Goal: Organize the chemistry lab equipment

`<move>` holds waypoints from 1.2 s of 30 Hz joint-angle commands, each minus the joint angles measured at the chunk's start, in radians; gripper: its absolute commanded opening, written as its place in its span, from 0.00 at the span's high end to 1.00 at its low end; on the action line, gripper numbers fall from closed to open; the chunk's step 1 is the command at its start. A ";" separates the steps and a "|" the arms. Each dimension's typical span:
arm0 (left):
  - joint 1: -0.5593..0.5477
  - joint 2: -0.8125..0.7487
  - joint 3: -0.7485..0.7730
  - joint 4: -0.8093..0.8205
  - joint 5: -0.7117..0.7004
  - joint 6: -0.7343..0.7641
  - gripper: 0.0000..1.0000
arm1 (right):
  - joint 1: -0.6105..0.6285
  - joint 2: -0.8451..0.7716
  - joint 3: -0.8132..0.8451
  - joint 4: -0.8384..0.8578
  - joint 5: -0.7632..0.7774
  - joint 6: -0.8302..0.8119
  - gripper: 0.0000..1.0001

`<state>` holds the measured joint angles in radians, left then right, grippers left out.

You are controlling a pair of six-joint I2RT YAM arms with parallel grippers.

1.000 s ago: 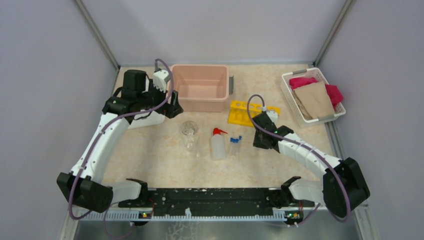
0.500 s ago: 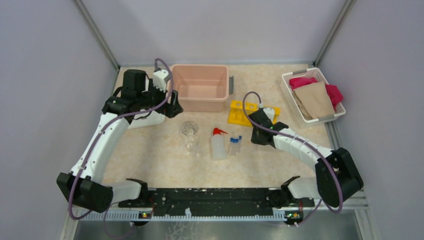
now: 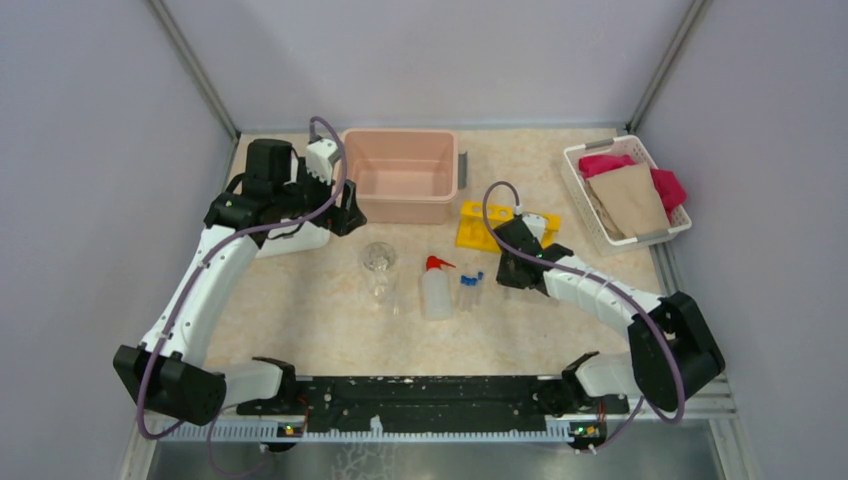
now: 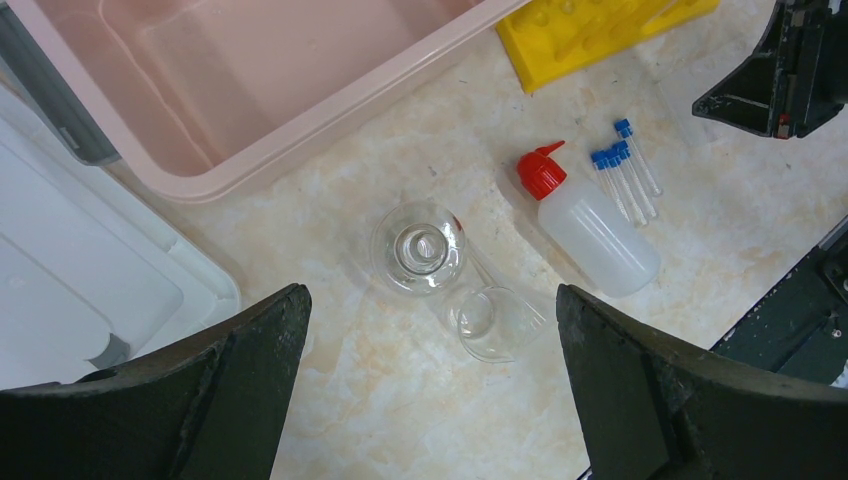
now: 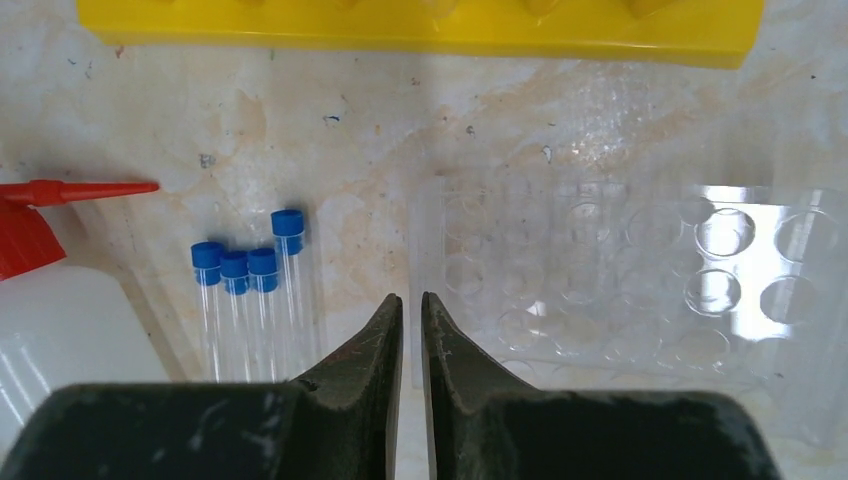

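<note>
A clear glass flask (image 3: 379,258) stands mid-table, with a clear beaker (image 4: 493,322) lying on its side beside it. The white squeeze bottle (image 3: 435,294) with red nozzle lies to their right. Several blue-capped tubes (image 3: 470,285) lie next to the bottle. The yellow holed rack (image 3: 480,226) sits behind them. My left gripper (image 3: 345,215) is open and empty, high above the flask (image 4: 418,248). My right gripper (image 3: 503,268) is shut and empty, low, just right of the tubes (image 5: 245,290) and left of a clear well plate (image 5: 620,280).
A pink bin (image 3: 400,175) stands at the back centre, with a white lid (image 4: 80,280) to its left under my left arm. A white basket of pink and tan cloths (image 3: 625,195) sits at the back right. Grey walls close in both sides.
My right arm has moved left and a little farther, bringing its shut gripper closer to the tubes. The left arm and the objects have not moved.
</note>
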<state>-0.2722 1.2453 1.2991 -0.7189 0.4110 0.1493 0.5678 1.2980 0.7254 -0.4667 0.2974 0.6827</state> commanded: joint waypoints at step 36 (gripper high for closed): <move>0.008 -0.004 0.036 0.007 0.012 -0.007 0.01 | 0.095 0.276 0.162 0.094 -0.066 0.032 0.85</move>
<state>-0.2722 1.2453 1.2995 -0.7181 0.4122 0.1432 0.6575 1.5440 0.8524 -0.4118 0.2184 0.7109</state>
